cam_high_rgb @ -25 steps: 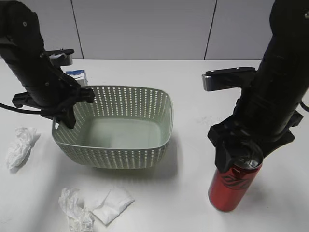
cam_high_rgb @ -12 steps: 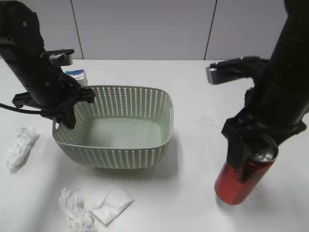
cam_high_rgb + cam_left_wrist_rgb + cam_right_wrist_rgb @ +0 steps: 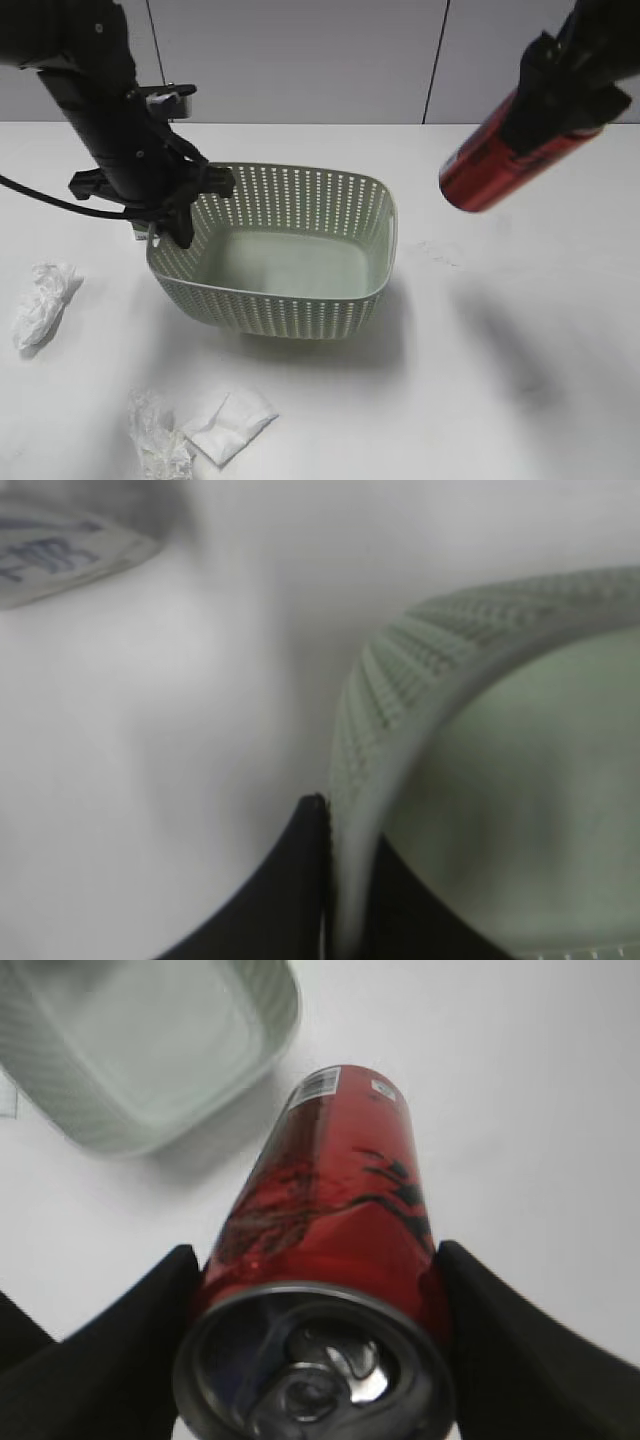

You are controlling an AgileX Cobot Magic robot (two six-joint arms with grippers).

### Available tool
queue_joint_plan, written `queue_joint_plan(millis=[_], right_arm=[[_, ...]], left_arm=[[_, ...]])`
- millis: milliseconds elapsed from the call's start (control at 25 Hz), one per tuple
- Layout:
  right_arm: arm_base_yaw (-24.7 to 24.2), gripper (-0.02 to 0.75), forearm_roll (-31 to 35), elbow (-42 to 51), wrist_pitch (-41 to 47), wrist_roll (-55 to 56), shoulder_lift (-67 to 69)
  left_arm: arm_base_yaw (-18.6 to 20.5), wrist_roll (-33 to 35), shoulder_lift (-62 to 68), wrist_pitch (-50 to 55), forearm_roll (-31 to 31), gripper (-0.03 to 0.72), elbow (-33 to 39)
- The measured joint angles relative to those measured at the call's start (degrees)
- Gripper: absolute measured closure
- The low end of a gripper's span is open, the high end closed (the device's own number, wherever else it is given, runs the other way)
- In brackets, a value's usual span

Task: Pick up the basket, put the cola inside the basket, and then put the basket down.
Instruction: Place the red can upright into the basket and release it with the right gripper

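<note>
Basket: we count one pale green basket (image 3: 285,262), lifted at its left end, its right end low by the white surface (image 3: 480,380).
Left tool: our left tool (image 3: 178,205) is clenched over the basket's left rim, one finger either side of the wall.
Cola: we count one red cola can (image 3: 495,160), tilted in the air, up and to the right of the basket.
Right tool: our right tool (image 3: 315,1300) is grasping the can near its top.
Tissues: we count three crumpled white tissues — one left (image 3: 42,303), two in front (image 3: 160,440) (image 3: 232,422).
</note>
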Motion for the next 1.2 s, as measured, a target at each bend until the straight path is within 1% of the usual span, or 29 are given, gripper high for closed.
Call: queue_joint_plan(millis=[200, 320, 480, 600, 800, 1200], right_arm=[[0.18, 0.231, 6.45, -9.06, 0.07, -3.13, 7.51], [1.88, 0.231, 6.93, -11.10, 0.02, -3.39, 13.12], [5.29, 0.231, 4.98, -11.40, -0.03, -3.46, 20.37], [6.56, 0.231, 3.45, -11.40, -0.10, -3.53, 24.68], [6.76, 0.231, 2.02, -11.40, -0.11, -3.59, 28.38], [6.76, 0.223, 2.02, -11.40, -0.16, -3.59, 28.57]], left_arm=[[-3.43, 0.00, 5.55, 4.43, 2.48, 0.691, -8.50], [-4.68, 0.00, 6.20, 4.46, 3.03, 0.691, -10.38], [-4.74, 0.00, 6.21, 4.13, 4.11, 0.691, -10.70], [-4.74, 0.00, 6.21, 3.95, 4.62, 0.691, -10.70], [-4.74, 0.00, 6.21, 2.29, 4.62, 0.691, -10.70], [-4.74, 0.00, 6.21, 2.18, 5.19, 0.691, -10.70]])
